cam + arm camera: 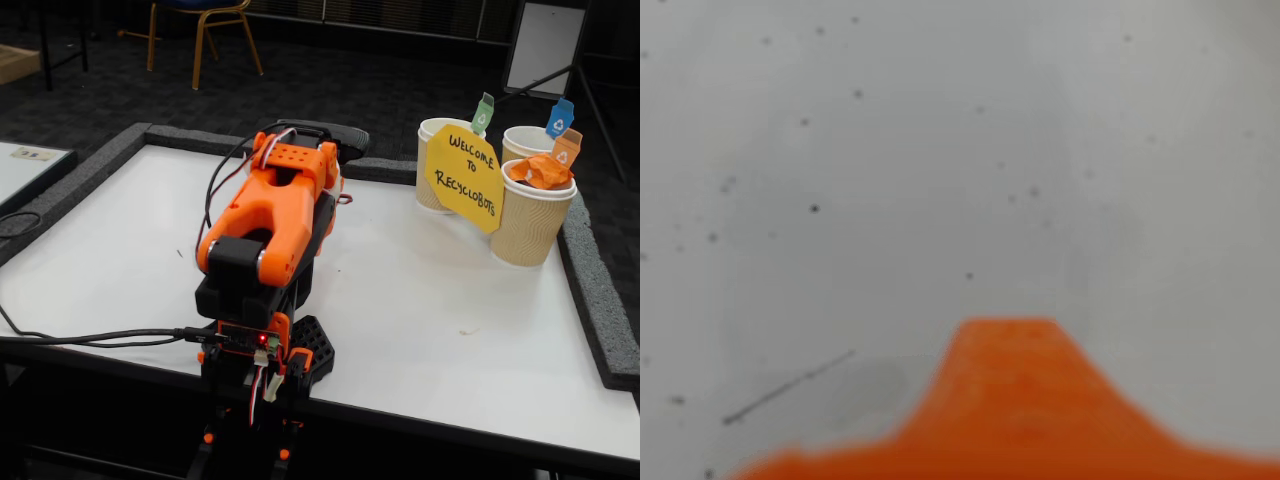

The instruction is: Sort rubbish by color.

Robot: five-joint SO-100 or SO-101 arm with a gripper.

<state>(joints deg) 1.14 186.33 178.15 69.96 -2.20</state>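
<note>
An orange crumpled wad of rubbish (pixel 540 171) lies in the top of the front beige ribbed cup (pixel 530 228), which carries an orange tag (pixel 566 148). Behind it stand a cup with a green tag (pixel 433 160) and a cup with a blue tag (pixel 522 141); what they hold is hidden. The orange arm (pixel 270 215) is folded low over its base at the table's near edge, far left of the cups. My gripper (pixel 335 150) points down at the table. The wrist view shows only one blurred orange finger (pixel 1005 390) over bare white table (pixel 940 150); its jaws are not readable.
A yellow "Welcome to Recyclobots" sign (pixel 465 176) hangs across the cups. Grey foam edging (pixel 595 290) borders the white table (pixel 420 300). Black cables (pixel 90 338) run off the left edge from the arm's base. A chair (pixel 205 25) stands on the floor beyond.
</note>
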